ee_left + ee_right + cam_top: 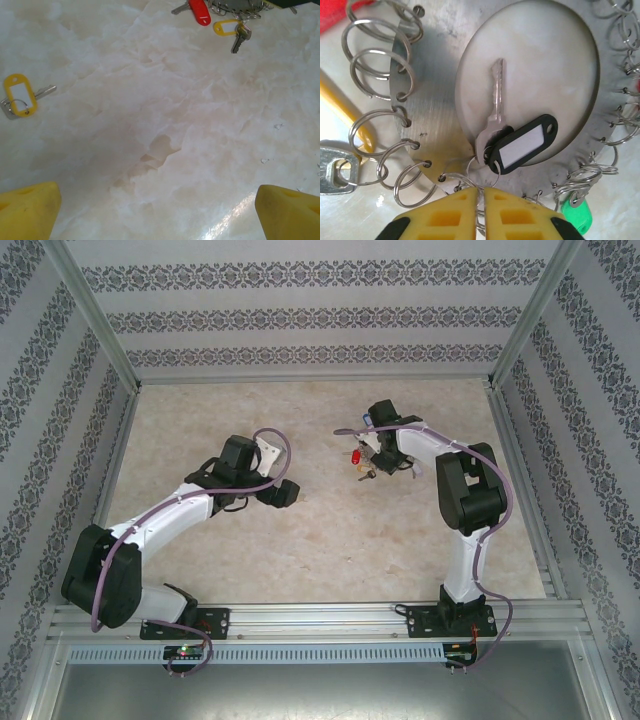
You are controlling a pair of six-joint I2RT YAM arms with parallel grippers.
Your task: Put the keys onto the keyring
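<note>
Right wrist, keyring (435, 115): flat on the table (540, 50), small wire loops fanned around its rim.
Black-tagged key (495, 90): lies in the open centre, hooked to the rim.
Right gripper (481, 196): jaws pinched nearly together on a split ring (479, 212) at the near rim.
Left gripper (157, 202): jaws spread wide, nothing between them.
Yellow-tagged key (20, 95): loose, well apart from the keyring.

Brushed-metal keyring (435, 100), glossy marble-look table (165, 100)

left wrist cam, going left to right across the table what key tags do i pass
lone yellow-tagged key → red tag → second yellow tag
</note>
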